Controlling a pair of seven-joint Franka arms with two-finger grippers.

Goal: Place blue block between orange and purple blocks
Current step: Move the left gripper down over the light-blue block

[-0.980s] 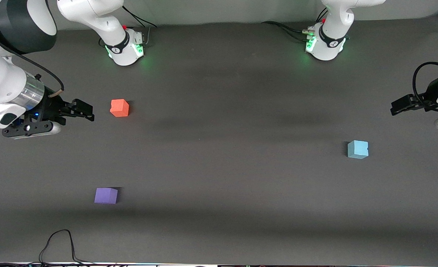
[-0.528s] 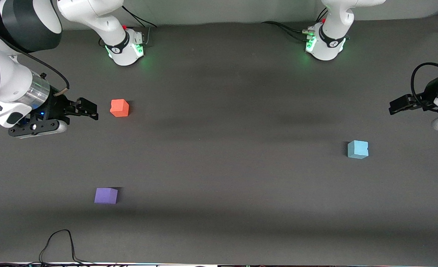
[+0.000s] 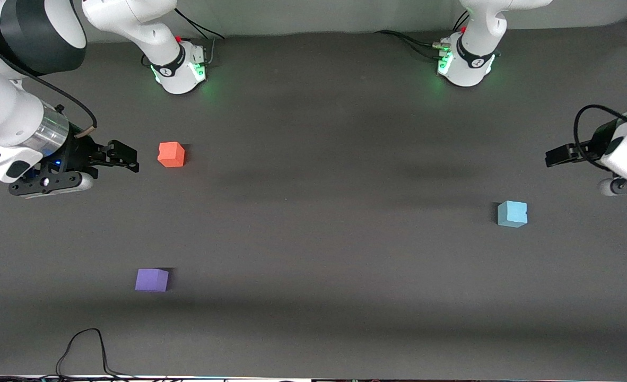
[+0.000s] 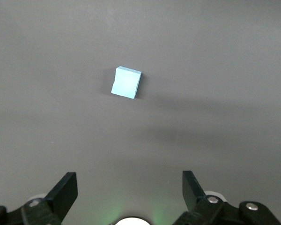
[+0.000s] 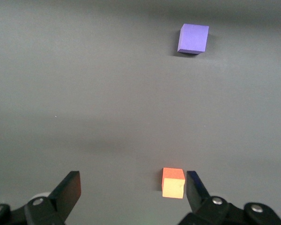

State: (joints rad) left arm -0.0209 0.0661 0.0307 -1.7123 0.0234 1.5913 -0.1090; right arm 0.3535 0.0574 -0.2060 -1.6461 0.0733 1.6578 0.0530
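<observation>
The left arm (image 3: 626, 151) is cut off at the front view's edge at its own end of the table, so only its wrist and the left gripper (image 3: 552, 158) are seen there. The right arm (image 3: 11, 106) is likewise cropped at the other end. In both wrist views only the fingers (image 4: 65, 190) (image 5: 70, 187) are shown, with the gripper bodies cut off by the frame edge.

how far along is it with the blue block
Nothing is done yet: the blue block sits alone on the table toward the left arm's end. The left gripper, jaws open, hangs above it. Grasping it and carrying it between the orange block and purple block remains.
</observation>
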